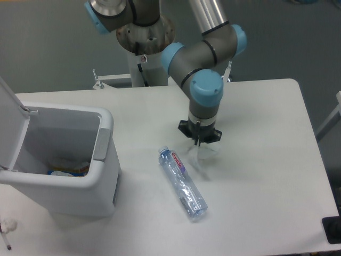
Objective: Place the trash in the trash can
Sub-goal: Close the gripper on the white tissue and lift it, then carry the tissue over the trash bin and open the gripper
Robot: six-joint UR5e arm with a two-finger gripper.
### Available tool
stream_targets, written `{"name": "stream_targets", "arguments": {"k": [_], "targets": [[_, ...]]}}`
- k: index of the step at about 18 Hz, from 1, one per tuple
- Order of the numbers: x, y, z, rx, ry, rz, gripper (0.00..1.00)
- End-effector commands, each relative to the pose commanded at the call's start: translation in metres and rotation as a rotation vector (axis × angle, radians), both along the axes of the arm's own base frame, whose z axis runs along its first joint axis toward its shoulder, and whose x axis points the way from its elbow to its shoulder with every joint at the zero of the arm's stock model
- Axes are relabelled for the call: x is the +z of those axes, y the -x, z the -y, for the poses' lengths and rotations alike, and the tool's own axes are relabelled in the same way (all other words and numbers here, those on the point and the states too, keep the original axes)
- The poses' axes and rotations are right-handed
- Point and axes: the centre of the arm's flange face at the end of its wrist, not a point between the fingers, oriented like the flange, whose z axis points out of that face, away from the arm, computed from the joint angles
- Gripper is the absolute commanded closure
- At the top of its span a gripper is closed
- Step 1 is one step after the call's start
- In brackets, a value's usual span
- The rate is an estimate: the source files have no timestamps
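Bin first — the big white boxy plastic trash can (104, 160) stood lid-up at left in the camera view. The clear plastic water bottle (181, 182) lay diagonally, blue cap toward the can, just left of the gripper (200, 153) — I couldn't tell its finger state.

White table (266, 176) bears water bottle (182, 183) and trash can (101, 176).

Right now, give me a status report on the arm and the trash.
Gripper over table, right of bottle; jaw state unclear. Bottle lying flat, untouched. Trash can lid open, some items already inside. Nothing between bottle and can.
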Motion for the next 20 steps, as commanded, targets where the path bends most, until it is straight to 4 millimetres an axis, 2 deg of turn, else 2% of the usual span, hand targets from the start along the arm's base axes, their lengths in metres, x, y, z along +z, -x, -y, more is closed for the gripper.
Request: {"name": "stream_targets", "arguments": {"k": [4, 7, 13, 15, 17, 20], "targets": [[0.054, 0.019, 0.001, 0.085, -0.144, 0.017, 1.00], [0.100, 0.010, -0.009, 0.151, -0.253, -0.005, 1.00], [0.224, -0.034, -0.029, 0.229, -0.558, -0.013, 1.00], [0.254, -0.056, -0.042, 0.249, -0.611, -0.009, 1.00], [0.271, -0.084, -0.063, 0.239, -0.637, 0.007, 1.00], [0.282, -0.136, -0.093, 0.206, -0.650, 0.045, 1.00]]}}
